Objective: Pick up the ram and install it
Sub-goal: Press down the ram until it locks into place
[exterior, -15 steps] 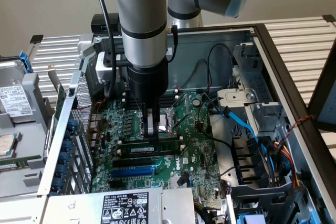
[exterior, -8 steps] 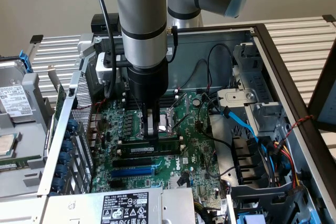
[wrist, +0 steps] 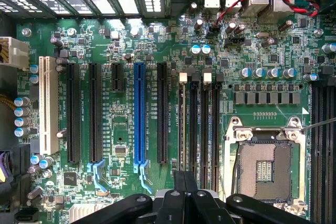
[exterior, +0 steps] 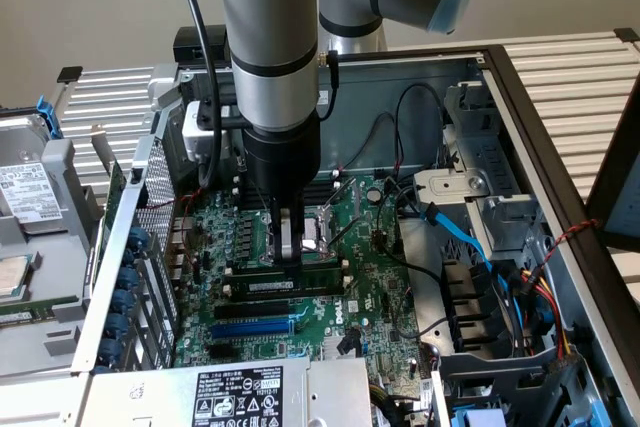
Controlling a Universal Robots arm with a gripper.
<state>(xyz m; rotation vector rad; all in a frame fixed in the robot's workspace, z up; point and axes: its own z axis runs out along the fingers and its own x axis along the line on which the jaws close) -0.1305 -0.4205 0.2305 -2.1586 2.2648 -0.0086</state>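
Nearest in the exterior view lies the labelled power supply (exterior: 240, 392), and just beyond it the blue expansion slot (exterior: 250, 327) runs across the motherboard (exterior: 370, 287). Past that slot sits the ram (exterior: 300, 283), its white label facing the camera, lying level along one of the long black memory slots rather than hanging in the air. The end effector (exterior: 290, 252) stands straight down on the stick's upper edge near its middle, clenched, fingers drawn together (whether they pinch the thin edge or merely bear on it I cannot tell). In the wrist view the end effector (wrist: 185, 195) points along the group of memory slots (wrist: 199, 124) beside the open processor socket (wrist: 265, 169). The pick-up looks done and the work is at the install step – seating the stick. I judge this calls for a straight, even downward push with both ends sinking together until the white end clips close; any tilt could jam the stick. Farther back stand loose black cables (exterior: 400, 137) and the grey case wall (exterior: 400, 77).
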